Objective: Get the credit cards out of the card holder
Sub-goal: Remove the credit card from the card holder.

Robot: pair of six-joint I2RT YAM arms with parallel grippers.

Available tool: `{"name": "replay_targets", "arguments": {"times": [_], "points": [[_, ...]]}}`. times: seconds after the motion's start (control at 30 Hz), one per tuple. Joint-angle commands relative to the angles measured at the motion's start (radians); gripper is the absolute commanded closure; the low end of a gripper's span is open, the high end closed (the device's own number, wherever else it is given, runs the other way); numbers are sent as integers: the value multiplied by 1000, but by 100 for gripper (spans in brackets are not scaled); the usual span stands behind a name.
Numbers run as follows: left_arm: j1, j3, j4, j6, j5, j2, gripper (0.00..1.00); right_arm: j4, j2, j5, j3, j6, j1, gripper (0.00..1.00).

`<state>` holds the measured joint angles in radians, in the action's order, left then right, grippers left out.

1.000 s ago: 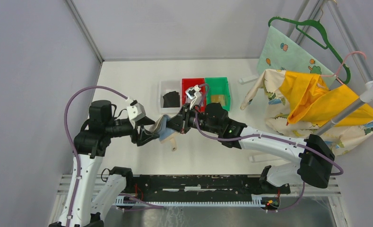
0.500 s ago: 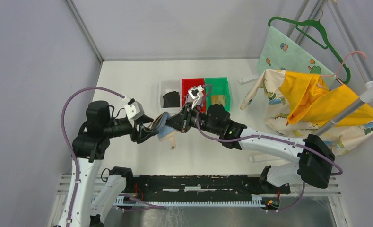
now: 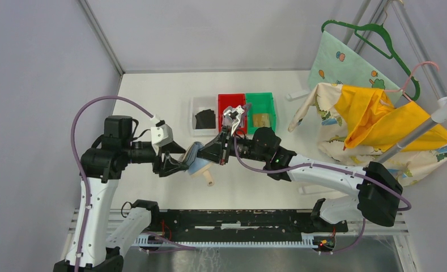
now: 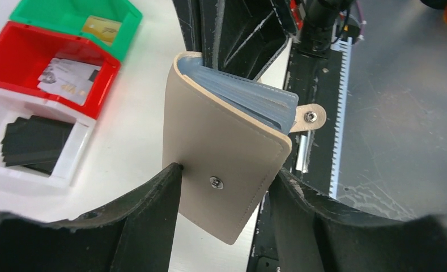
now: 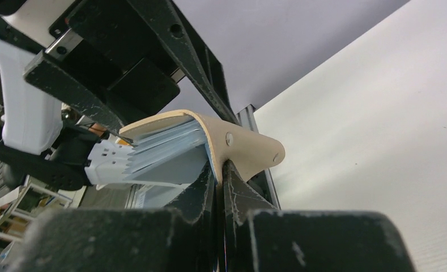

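1. The card holder (image 3: 197,161) is lifted clear of the table (image 3: 153,96), hanging between the two arms, nearer than the row of three bins and a little left of it
2. The left tool (image 3: 177,164) reaches in from the left and grips the holder across its beige cover, with one finger pressed against each opposite edge (image 4: 225,178)
3. The right tool (image 3: 214,154) comes in from the right; its fingers are almost together, nipping a beige flap of the cover just below a snap stud (image 5: 222,173)
4. The holder is partly open: a stack of clear sleeves (image 4: 260,102) fans out from under the cover, and the snap tab (image 4: 310,117) sticks out free on the near side
5. The pictures do not show whether any card sits in the sleeves
6. Farther back on the table, the white bin (image 3: 194,107) on the left holds black cards (image 4: 34,144), the red bin (image 3: 224,99) in the middle holds silvery-grey cards (image 4: 68,79), and the green bin (image 3: 272,107) on the right holds a gold-tan card (image 4: 101,29)
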<state>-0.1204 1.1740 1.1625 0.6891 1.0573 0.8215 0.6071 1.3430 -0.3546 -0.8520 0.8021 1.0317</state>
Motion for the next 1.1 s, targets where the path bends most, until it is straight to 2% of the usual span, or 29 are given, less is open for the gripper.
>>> {"name": "replay_targets", "arguments": {"times": [0.0,0.2,0.5,0.77,1.07], "points": [[-1,58,155,186,54,47,37,215,-34,-158,-9,2,3,100],[0,71,106,150,26,24,38,238,-29,-248,-3,-16,-1,100],[1,77,49,96,-2,3,40,241,-30,-270,-5,-20,-3,100],[1,32,-214,-107,-131,-82,45,249,-40,-306,-6,-30,-3,100],[1,41,-209,-127,-126,-80,46,250,-34,-311,-15,-26,-4,100]]}}
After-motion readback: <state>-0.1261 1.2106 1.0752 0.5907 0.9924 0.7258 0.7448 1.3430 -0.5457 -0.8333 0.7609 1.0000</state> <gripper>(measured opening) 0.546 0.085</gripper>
